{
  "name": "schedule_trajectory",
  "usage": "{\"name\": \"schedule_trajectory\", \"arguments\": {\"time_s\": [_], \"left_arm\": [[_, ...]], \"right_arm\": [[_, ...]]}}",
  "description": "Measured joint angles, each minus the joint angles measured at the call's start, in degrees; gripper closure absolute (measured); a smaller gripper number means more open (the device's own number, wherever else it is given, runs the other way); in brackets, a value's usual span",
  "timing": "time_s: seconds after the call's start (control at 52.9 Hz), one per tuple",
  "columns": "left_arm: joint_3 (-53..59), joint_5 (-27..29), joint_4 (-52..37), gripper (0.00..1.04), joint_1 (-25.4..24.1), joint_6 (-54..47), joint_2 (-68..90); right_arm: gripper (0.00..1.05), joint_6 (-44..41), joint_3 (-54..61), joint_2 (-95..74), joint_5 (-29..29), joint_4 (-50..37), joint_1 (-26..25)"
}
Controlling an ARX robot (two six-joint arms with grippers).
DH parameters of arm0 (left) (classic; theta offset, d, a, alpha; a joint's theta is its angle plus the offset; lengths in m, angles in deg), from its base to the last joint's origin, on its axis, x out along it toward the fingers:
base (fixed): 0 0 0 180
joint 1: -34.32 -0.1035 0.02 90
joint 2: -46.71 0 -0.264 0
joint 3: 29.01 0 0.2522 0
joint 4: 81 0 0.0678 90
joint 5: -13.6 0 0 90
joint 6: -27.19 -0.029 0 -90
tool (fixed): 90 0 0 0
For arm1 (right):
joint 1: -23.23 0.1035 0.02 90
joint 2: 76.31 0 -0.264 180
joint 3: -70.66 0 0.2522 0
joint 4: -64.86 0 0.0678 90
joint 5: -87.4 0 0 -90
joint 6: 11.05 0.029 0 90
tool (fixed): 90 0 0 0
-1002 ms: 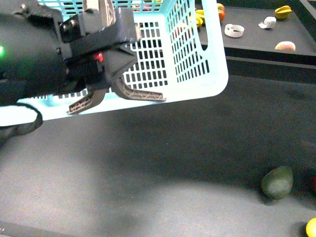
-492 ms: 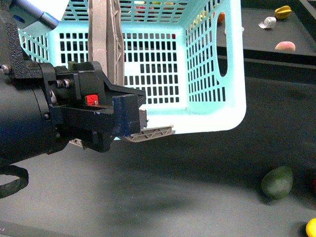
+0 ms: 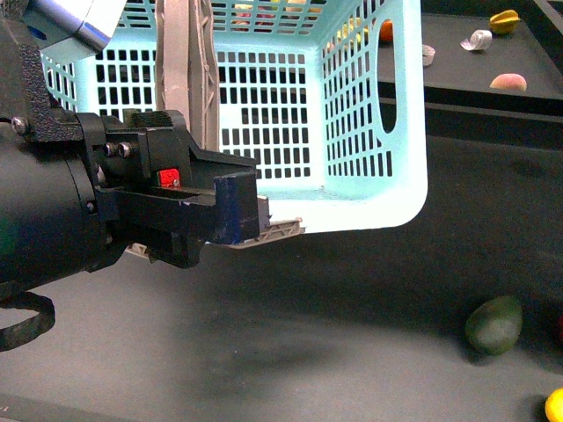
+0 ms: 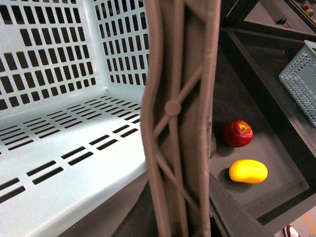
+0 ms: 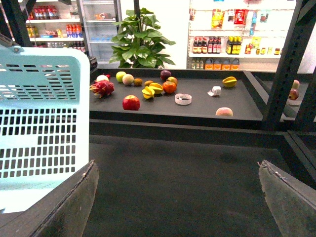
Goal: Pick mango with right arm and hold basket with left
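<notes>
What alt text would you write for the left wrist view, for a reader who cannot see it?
A grey-brown swing handle crosses the middle of the frame, close up, with the light turquoise basket and its bare slotted floor behind it. Beside the basket, a yellow mango and a red apple lie apart on a dark surface.

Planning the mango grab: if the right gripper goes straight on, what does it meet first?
Likely nothing close: the right gripper faces bare dark shelf, then the fruit ledge's front edge. Depth is unclear.
</notes>
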Motion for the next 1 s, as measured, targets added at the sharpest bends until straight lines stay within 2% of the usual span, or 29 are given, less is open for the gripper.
{"name": "schedule_trajectory", "arguments": {"time_s": [0.246, 0.265, 0.303, 0.34, 0.397, 0.53, 0.7, 0.908, 1.002], "left_arm": [[0.0, 0.0, 0.0, 0.94, 0.0, 0.0, 0.0], [0.0, 0.0, 0.0, 0.94, 0.0, 0.0, 0.0], [0.0, 0.2, 0.0, 0.94, 0.0, 0.0, 0.0], [0.0, 0.2, 0.0, 0.94, 0.0, -0.1, 0.0], [0.0, 0.3, 0.0, 0.94, 0.0, -0.1, 0.0], [0.0, 0.2, 0.0, 0.94, 0.0, 0.0, 0.0], [0.0, -0.1, 0.0, 0.94, 0.0, -0.1, 0.0], [0.0, 0.3, 0.0, 0.94, 0.0, 0.0, 0.0], [0.0, 0.2, 0.0, 0.94, 0.0, -0.1, 0.0]], "right_arm": [[0.08, 0.0, 0.0, -0.1, -0.9, 0.0, 0.2], [0.08, 0.2, 0.0, -0.8, -3.5, -0.4, 1.2], [0.08, 0.5, -0.2, -3.6, -14.0, -2.0, 3.8], [0.08, 0.6, -0.4, -7.6, -21.0, -4.2, 4.6], [0.08, 0.3, -0.6, -14.6, -23.5, -8.8, 2.7], [0.08, -0.7, -1.8, -29.7, -16.6, -19.4, -4.4], [0.08, -6.2, -7.0, -53.6, -4.0, -32.1, -13.4], [0.08, -15.4, -11.9, -74.3, 5.8, -37.0, -20.9], [0.08, -24.1, -14.6, -85.4, 12.3, -35.1, -25.1]]}}
